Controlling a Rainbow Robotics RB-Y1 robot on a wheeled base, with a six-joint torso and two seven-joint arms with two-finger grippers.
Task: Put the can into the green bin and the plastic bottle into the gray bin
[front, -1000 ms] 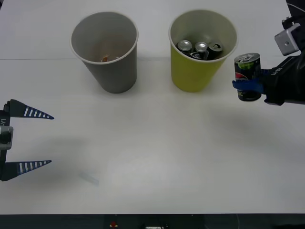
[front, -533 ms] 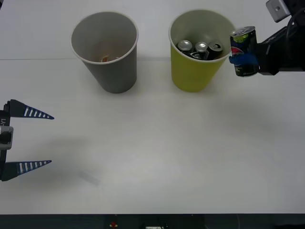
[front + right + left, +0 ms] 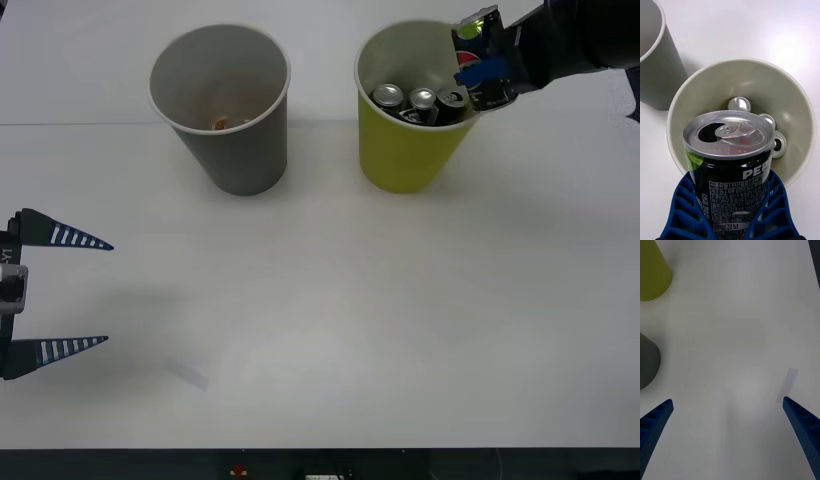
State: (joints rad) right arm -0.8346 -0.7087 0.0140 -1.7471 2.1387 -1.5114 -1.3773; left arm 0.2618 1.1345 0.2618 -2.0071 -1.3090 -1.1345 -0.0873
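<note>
I have the right hand (image 3: pixel 488 68) clamped on the can (image 3: pixel 480 55), holding it tilted above the right rim of the green bin (image 3: pixel 412 150), over three other cans (image 3: pixel 420 103) lying inside. The gray bin (image 3: pixel 235 140) stands to its left on the table (image 3: pixel 350 300). My left hand (image 3: pixel 60 290) waits low at the table's left edge, fingers apart

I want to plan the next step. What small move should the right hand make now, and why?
Probably open the right hand and drop the can: it is held tilted over the green bin, above the other cans inside.
</note>
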